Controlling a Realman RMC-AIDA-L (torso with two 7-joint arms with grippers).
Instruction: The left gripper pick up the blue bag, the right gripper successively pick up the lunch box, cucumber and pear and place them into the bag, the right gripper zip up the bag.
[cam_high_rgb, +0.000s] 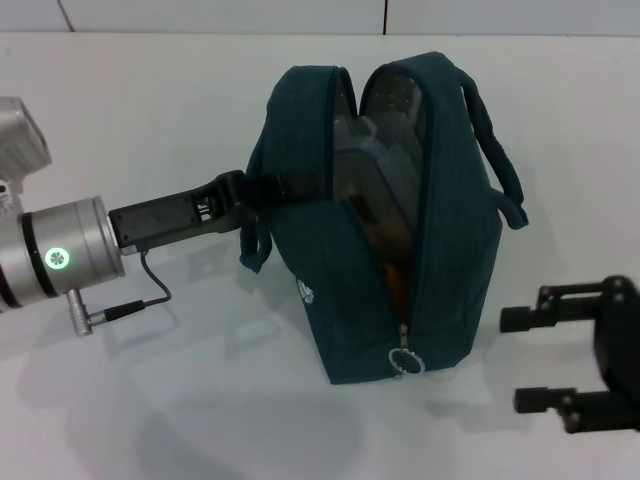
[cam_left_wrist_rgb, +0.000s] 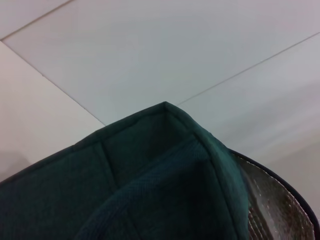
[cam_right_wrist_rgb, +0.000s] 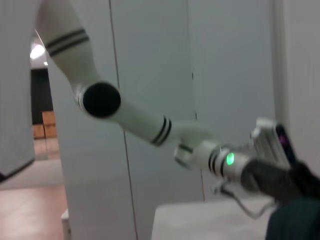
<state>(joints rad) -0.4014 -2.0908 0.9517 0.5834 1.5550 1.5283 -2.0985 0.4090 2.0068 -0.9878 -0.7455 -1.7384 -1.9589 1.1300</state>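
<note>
The blue bag (cam_high_rgb: 450, 250) stands upright mid-table, its zipper open from the top down to the ring pull (cam_high_rgb: 405, 360). Inside, the clear lunch box (cam_high_rgb: 375, 150) stands on edge, and an orange patch low in the gap looks like the pear (cam_high_rgb: 393, 280). The cucumber is hidden. My left gripper (cam_high_rgb: 268, 190) reaches in from the left and is shut on the bag's near upper side by a handle. My right gripper (cam_high_rgb: 527, 360) hovers low to the right of the bag, open and holding nothing. The left wrist view shows the bag fabric (cam_left_wrist_rgb: 165, 175) and its foil lining (cam_left_wrist_rgb: 275, 200).
A white tabletop (cam_high_rgb: 150, 400) surrounds the bag, with a wall seam at the far edge. The left arm's cable (cam_high_rgb: 150, 290) loops beneath its wrist. In the right wrist view, the left arm (cam_right_wrist_rgb: 230, 160) with its green light crosses in front of grey wall panels.
</note>
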